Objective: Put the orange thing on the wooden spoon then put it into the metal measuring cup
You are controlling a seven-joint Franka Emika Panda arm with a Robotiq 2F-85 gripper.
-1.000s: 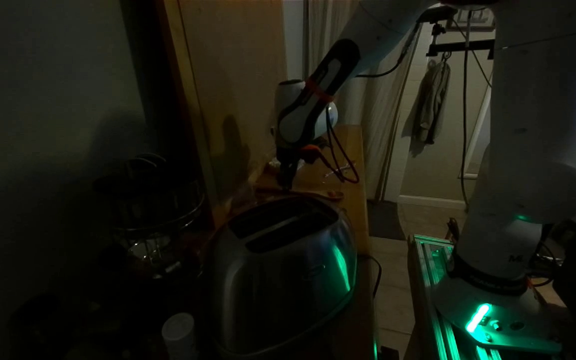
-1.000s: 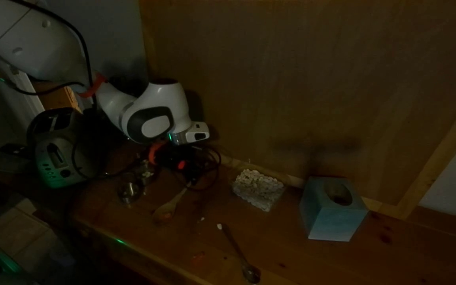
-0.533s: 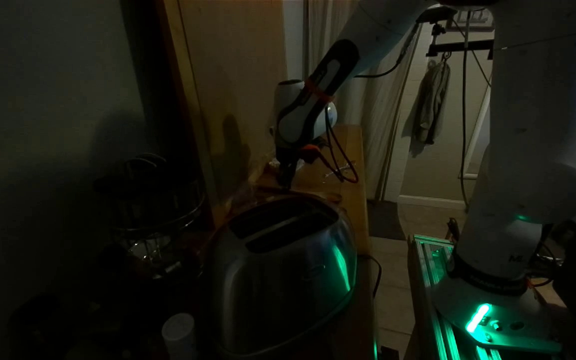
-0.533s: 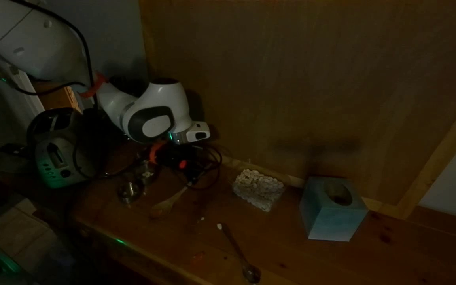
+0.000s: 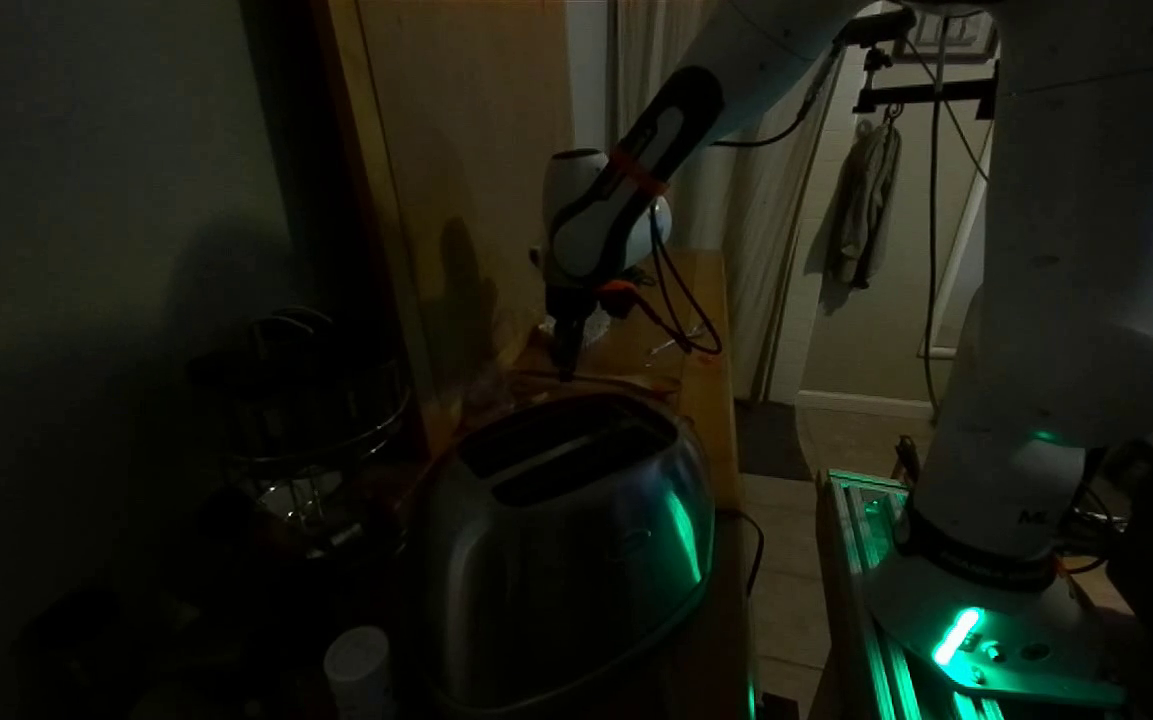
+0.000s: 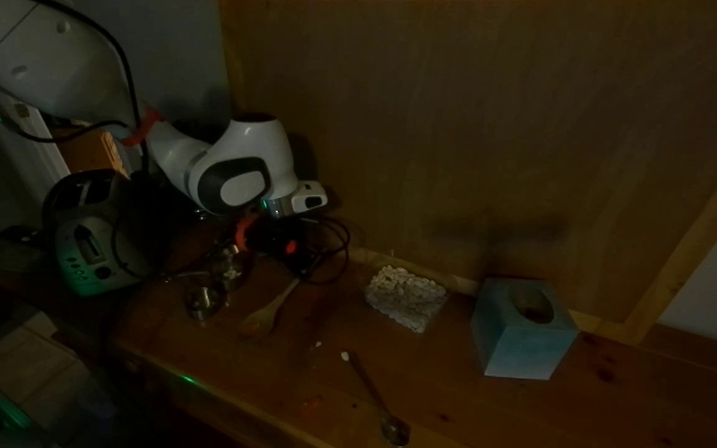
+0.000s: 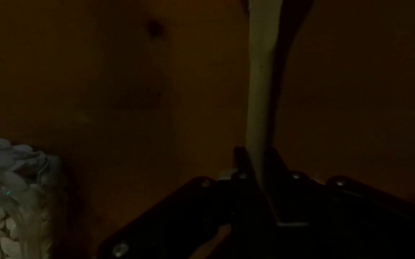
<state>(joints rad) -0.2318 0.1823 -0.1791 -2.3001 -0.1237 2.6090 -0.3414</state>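
Note:
My gripper (image 6: pixel 299 272) is low over the wooden table, with its jaws closed around the handle end of the wooden spoon (image 6: pixel 265 316). In the wrist view the spoon's pale handle (image 7: pixel 260 79) runs up from between the fingertips of the gripper (image 7: pixel 256 150); its bowl is out of that view. In an exterior view the bowl points to the table's front edge, with a faint orange tint in it, too dark to make out. A small orange thing (image 6: pixel 313 402) lies on the table. A metal measuring cup (image 6: pixel 203 303) stands left of the spoon bowl.
A second metal cup (image 6: pixel 229 272) with white bits stands just behind. A clear box of white seeds (image 6: pixel 405 298), a blue tissue box (image 6: pixel 526 336) and a dark spoon (image 6: pixel 367 386) are to the right. A toaster (image 5: pixel 556 560) stands close by. The scene is very dark.
The arm and gripper have risen a little, and the wooden spoon has moved up with them. The orange patch in the spoon bowl looks fainter now. The cups and boxes have not moved.

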